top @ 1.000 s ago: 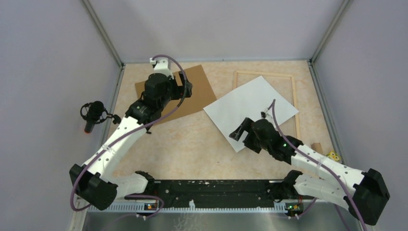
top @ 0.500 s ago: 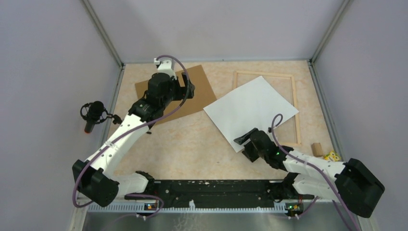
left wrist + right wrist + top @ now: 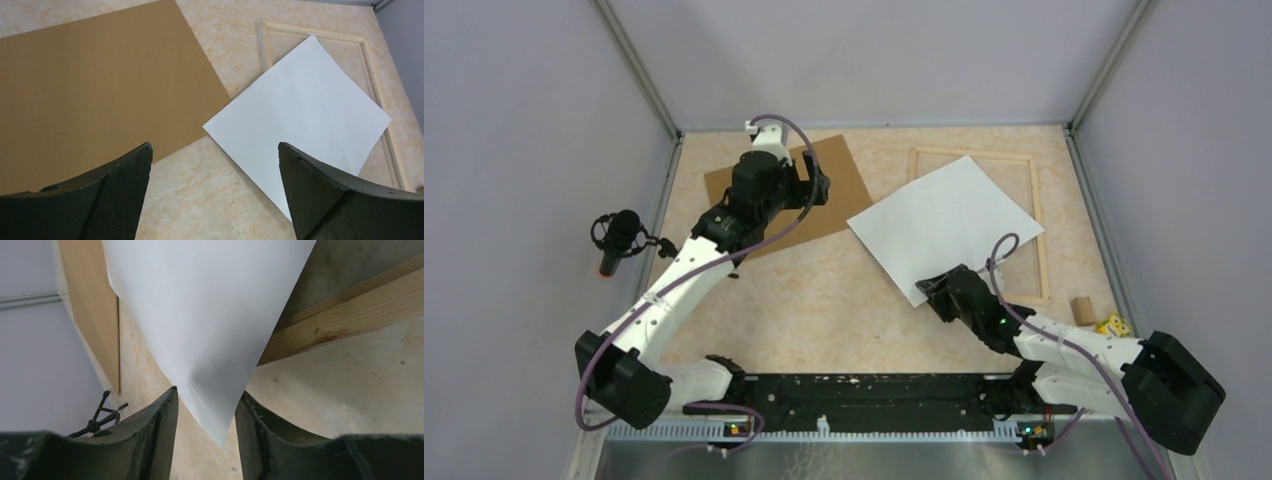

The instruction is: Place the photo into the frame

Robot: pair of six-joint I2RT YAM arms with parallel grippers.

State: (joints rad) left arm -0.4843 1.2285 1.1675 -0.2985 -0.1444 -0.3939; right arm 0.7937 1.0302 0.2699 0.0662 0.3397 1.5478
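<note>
Overhead, the photo (image 3: 944,225) lies white back up and turned askew, covering the left and near parts of the frame (image 3: 1037,215). The right gripper (image 3: 929,290) sits low at the photo's near corner. The left gripper (image 3: 809,185) hangs over the brown board (image 3: 849,195).

From the left wrist, that gripper (image 3: 215,190) has its jaws spread wide with nothing between them. Below it are the board (image 3: 100,85), the photo (image 3: 305,115) and the frame (image 3: 320,34).

From the right wrist, the photo's (image 3: 210,315) corner points down between the fingers (image 3: 160,440). The jaws of the gripper (image 3: 207,425) are part way apart, not pressed on it. A frame strip (image 3: 340,315) runs behind.
</note>
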